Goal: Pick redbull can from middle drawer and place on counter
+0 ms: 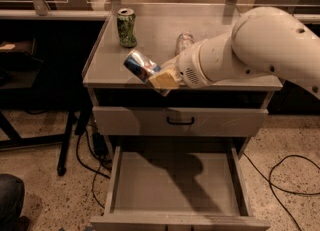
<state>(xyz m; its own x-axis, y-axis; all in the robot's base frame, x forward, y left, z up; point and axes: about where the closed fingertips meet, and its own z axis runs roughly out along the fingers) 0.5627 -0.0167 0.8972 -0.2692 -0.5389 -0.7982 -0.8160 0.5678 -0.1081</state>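
My gripper (159, 79) is shut on the redbull can (139, 65), a slim blue-and-silver can held tilted with its silver top pointing up-left. It hangs just above the front edge of the counter (150, 35), left of centre. My white arm comes in from the right and covers much of the counter's right side. The middle drawer (177, 182) is pulled open below, its flat grey floor bare, with the arm's shadow on it.
A green patterned can (126, 27) stands upright at the counter's back left. A clear plastic bottle (184, 41) lies near the counter's middle, partly behind my arm. The shut top drawer front with a dark loop handle (180, 121) is above the open drawer. Cables lie on the floor.
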